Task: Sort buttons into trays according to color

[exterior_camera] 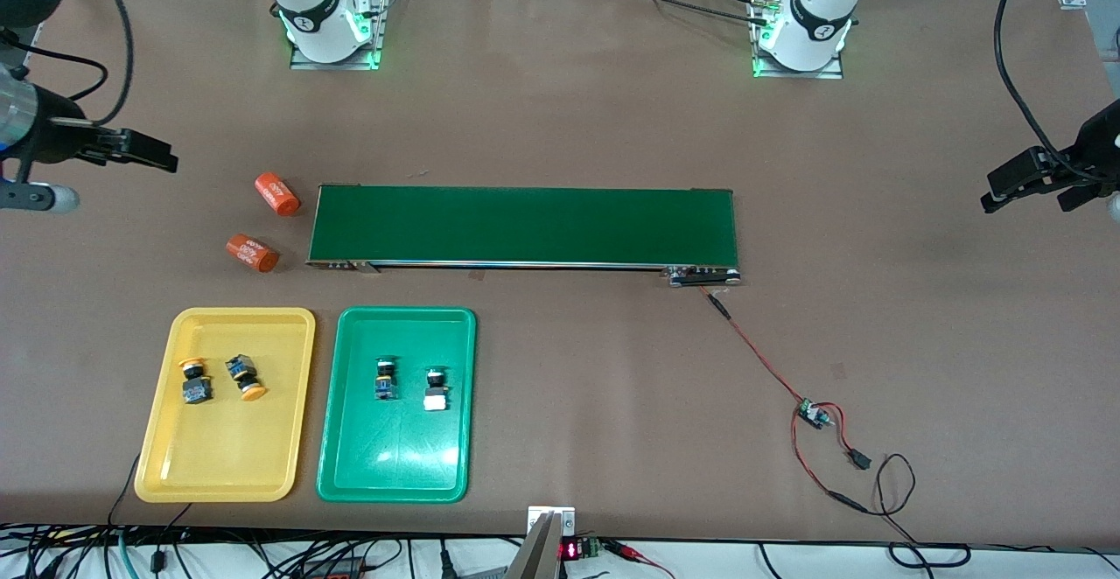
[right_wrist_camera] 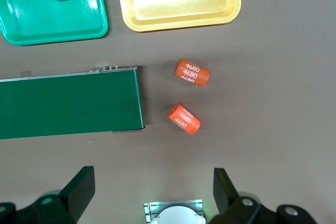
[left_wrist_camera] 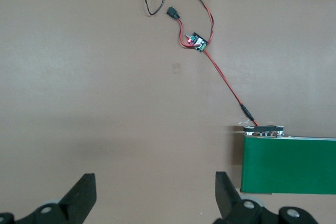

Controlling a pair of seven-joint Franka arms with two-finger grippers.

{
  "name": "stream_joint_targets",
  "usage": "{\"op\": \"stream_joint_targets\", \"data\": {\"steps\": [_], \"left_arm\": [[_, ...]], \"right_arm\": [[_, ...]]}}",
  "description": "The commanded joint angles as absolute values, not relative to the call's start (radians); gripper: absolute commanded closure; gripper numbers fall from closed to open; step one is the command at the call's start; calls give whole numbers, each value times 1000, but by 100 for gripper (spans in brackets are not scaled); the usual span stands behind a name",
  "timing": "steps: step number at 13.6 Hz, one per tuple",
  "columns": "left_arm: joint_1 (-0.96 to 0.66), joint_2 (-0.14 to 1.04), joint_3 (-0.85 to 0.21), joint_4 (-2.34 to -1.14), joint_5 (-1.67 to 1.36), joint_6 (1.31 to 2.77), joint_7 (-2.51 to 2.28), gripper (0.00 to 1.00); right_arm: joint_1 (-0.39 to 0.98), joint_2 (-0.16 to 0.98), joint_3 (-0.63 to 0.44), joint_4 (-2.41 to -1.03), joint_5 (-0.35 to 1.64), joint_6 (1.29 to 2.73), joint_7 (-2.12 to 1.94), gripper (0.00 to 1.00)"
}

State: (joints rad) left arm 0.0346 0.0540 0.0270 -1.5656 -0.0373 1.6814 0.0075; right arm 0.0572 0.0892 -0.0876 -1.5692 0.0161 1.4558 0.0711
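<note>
I count both yellow-capped buttons in the yellow tray at seven o'clock on the table and both green-capped buttons in the green tray beside it, so sorting looks done. I'd just park the arms, wide of the trays. The left gripper at three o'clock and the right gripper at nine hang open and empty; the green caps are too small to confirm colour.

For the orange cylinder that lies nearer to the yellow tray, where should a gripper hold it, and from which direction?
Grip the orange cylinder across its round body at mid-length, coming straight down from above. It lies on its side on the bare table, apart from the second cylinder and the conveyor belt, so the fingers probably fit on both sides.
</note>
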Motion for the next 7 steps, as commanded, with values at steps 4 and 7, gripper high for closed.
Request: {"op": "stream_joint_targets", "data": {"steps": [4,7], "left_arm": [[40,29,25,-1585,-34,1664,23,0],[40,29,26,-1585,-34,1664,23,0]], "right_arm": [[64,78,-68,-1575,28,1456,106,0],[58,77,-48,-1574,26,1456,142,0]]}}
